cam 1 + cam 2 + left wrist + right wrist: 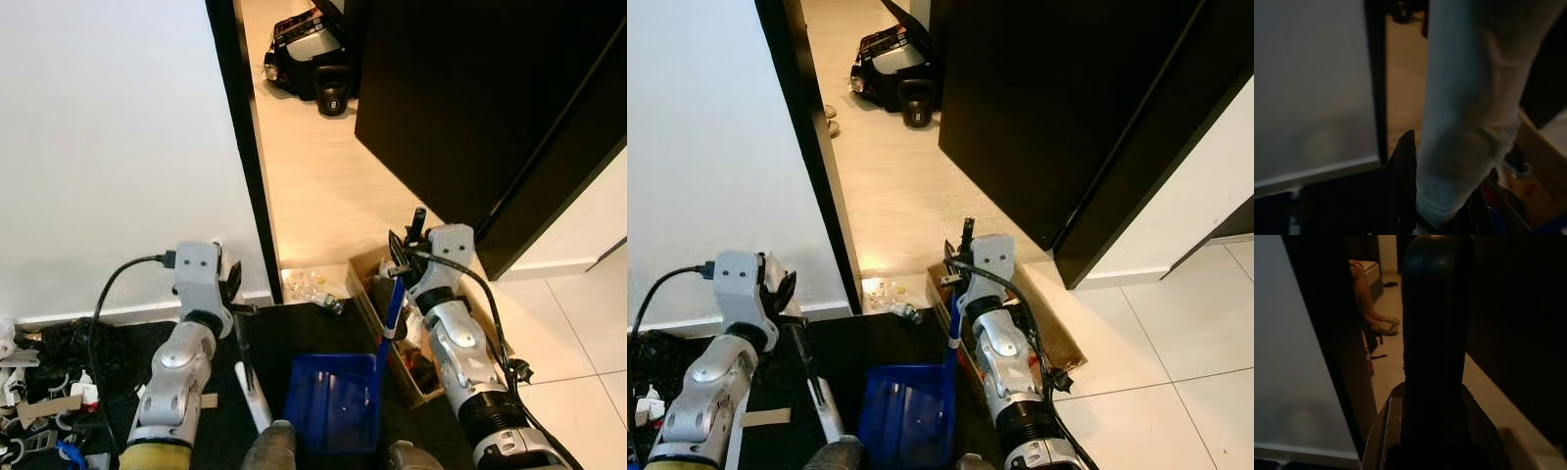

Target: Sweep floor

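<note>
Blue dustpan point(335, 399), white broom handle point(253, 392), black door point(470, 108), possibly beige floor point(323, 186).

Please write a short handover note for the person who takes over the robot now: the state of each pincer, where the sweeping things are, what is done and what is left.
Left pincer: shut on the white broom handle, near the wall.
Right pincer: shut on the blue dustpan handle; the blue dustpan sits low in front of the robot, on the dark mat.
Litter: small pieces lie on the floor at the doorway threshold, just beyond the dustpan, beside a cardboard box.
Done: both tools are in hand; the dustpan looks nearly empty.
Left: sweep the litter into the dustpan.
</note>
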Available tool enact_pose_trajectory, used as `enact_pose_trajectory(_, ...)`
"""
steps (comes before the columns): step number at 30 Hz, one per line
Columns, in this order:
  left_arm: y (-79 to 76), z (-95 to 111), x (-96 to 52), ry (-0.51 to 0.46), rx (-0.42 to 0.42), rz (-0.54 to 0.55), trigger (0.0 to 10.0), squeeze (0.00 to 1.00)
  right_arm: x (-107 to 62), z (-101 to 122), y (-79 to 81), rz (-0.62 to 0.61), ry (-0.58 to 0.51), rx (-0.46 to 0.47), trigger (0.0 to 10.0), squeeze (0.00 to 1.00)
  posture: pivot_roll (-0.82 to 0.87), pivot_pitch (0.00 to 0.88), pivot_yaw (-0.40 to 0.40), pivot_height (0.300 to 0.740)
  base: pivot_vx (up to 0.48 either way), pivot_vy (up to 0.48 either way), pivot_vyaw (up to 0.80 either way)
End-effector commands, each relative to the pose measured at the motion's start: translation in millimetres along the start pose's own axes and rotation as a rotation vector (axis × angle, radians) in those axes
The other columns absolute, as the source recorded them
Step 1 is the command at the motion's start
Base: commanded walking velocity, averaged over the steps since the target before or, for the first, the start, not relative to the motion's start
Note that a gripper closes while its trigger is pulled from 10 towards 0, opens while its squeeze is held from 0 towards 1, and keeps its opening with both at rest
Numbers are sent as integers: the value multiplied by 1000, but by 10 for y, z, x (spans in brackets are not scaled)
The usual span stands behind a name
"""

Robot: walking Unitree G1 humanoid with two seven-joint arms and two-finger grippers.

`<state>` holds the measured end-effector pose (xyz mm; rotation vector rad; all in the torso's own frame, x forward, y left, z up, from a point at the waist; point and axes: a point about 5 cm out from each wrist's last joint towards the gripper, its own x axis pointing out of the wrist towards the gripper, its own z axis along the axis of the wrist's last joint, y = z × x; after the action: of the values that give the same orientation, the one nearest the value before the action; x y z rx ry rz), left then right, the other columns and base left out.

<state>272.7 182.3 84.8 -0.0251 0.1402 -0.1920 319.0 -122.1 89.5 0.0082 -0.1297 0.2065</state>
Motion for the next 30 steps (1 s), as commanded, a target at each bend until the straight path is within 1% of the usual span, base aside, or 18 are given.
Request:
enact_pose_trajectory(1, -80, -55, -16, 6, -17, -38, 10000, 0, -80, -99, -2, -22, 20, -20, 10000, 0, 188, 93, -9, 740, 0, 0, 0)
enact_pose_trajectory(2, -80, -55, -16, 6, -17, -38, 10000, 0, -80, -99, -2, -22, 20, -20, 10000, 0, 188, 93, -9, 740, 0, 0, 0)
enact_pose_trajectory(3, -108, -105, -17, 21, -17, -49, 10000, 0, -115, -141, 9, -36, 21, -33, 10000, 0, 189, 96, -7, 740, 0, 0, 0)
enact_pose_trajectory(7, -120, -109, -11, 23, -14, -57, 10000, 0, -123, -151, 19, -47, 15, -23, 10000, 0, 191, 91, -4, 740, 0, 0, 0)
enact_pose_trajectory(13, -97, -87, 3, 19, -12, -52, 10000, 0, -67, -151, 0, -44, 22, -32, 10000, 0, 203, 91, -3, 740, 0, 0, 0)
enact_pose_trajectory(16, -70, -67, 0, 11, -11, -47, 10000, 0, 6, -118, -25, -40, 21, -54, 10000, 0, 208, 92, -2, 740, 0, 0, 0)
enact_pose_trajectory(18, -62, -74, -2, 12, -11, -40, 10000, 0, 46, -121, -58, -34, 43, -76, 10000, 0, 213, 96, -7, 740, 0, 0, 0)
enact_pose_trajectory(20, -62, -74, -2, 12, -11, -40, 10000, 0, 46, -121, -58, -34, 43, -76, 10000, 0, 213, 96, -7, 740, 0, 0, 0)
enact_pose_trajectory(21, -64, -75, -4, 11, -11, -40, 10000, 0, 53, -149, -70, -27, 71, -65, 10000, 0, 215, 98, -10, 740, 0, 0, 0)
enact_pose_trajectory(23, -66, -76, -9, 10, -11, -40, 10000, 0, 45, -173, -70, -13, 85, -64, 10000, 0, 217, 99, -12, 740, 0, 0, 0)
enact_pose_trajectory(25, -59, -88, -26, 13, -13, -31, 10000, 0, -7, -246, -32, 29, 119, -28, 10000, 0, 216, 101, -15, 740, 0, 0, 0)
enact_pose_trajectory(26, -59, -88, -26, 13, -13, -31, 10000, 0, -7, -246, -32, 29, 119, -28, 10000, 0, 216, 101, -15, 740, 0, 0, 0)
enact_pose_trajectory(30, -62, -105, -53, 16, -15, -29, 10000, 0, -157, -385, 54, 74, 157, -2, 10000, 0, 208, 111, -15, 740, 0, 0, 0)
